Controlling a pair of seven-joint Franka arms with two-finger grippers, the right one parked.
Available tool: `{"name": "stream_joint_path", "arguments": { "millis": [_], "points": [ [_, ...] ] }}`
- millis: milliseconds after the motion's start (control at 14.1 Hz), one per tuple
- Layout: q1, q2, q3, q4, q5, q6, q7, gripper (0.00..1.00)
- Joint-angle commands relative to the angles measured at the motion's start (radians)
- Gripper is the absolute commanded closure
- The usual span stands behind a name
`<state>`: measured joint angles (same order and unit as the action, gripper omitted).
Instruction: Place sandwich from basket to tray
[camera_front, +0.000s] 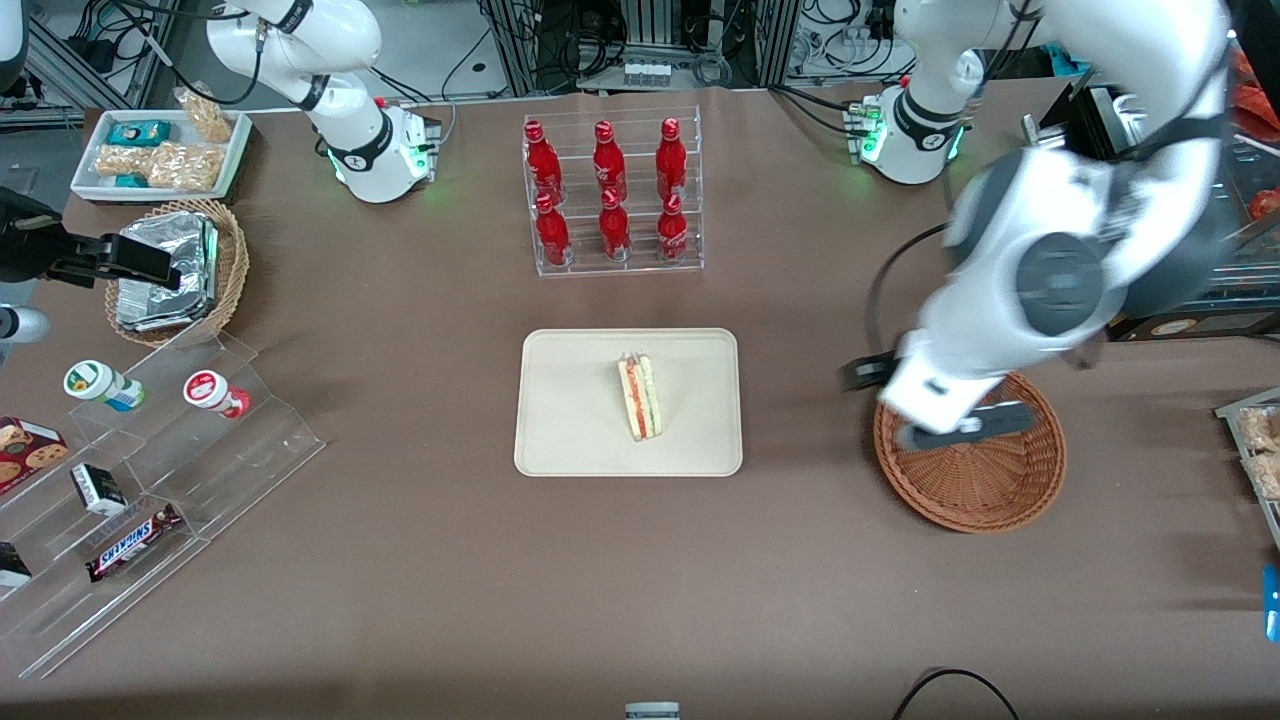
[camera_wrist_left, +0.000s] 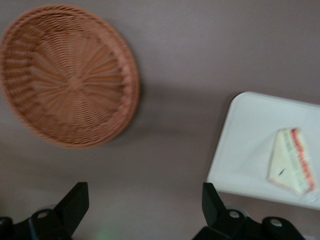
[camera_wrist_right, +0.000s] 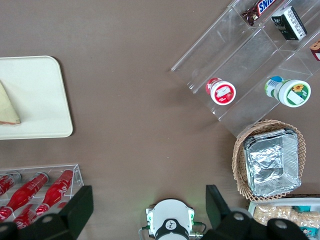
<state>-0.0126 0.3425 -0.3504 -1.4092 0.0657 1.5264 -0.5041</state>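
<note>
The tray (camera_front: 560, 440) is seen at counter (camera_front: 420, 560) centre, with the sandwich (camera_front: 641, 396) lying on it, slightly toward 3 o'clock of the tray's middle. The basket (camera_front: 985, 495) is noted well apart at 3 o'clock of the tray, toward the working arm's end, nothing in it. The claw (camera_wrist_left: 145, 210) is held above the basket's rim, fingers (camera_wrist_left: 75, 205) spread wide, nothing gripped.
</note>
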Motion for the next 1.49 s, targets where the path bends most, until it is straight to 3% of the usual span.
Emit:
{"name": "stream_joint_path", "arguments": {
  "millis": [0, 142, 284, 496, 922, 1135, 1418],
  "points": [
    [0.08, -0.092, -0.006, -0.04, -0.017, -0.124, 0.122, 0.0],
    [0.173, -0.122, -0.007, -0.01, -0.02, -0.19, 0.182, 0.0],
    [0.201, -0.134, -0.006, 0.021, -0.02, -0.271, 0.214, 0.0],
    [0.203, -0.134, -0.009, 0.098, -0.021, -0.318, 0.213, 0.0],
    [0.206, -0.194, -0.007, 0.087, -0.024, -0.325, 0.197, 0.0],
    [0.207, -0.218, 0.022, 0.035, -0.058, -0.344, 0.164, 0.0],
    [0.224, -0.385, 0.082, -0.208, -0.104, -0.217, 0.162, 0.0]
  ]
}}
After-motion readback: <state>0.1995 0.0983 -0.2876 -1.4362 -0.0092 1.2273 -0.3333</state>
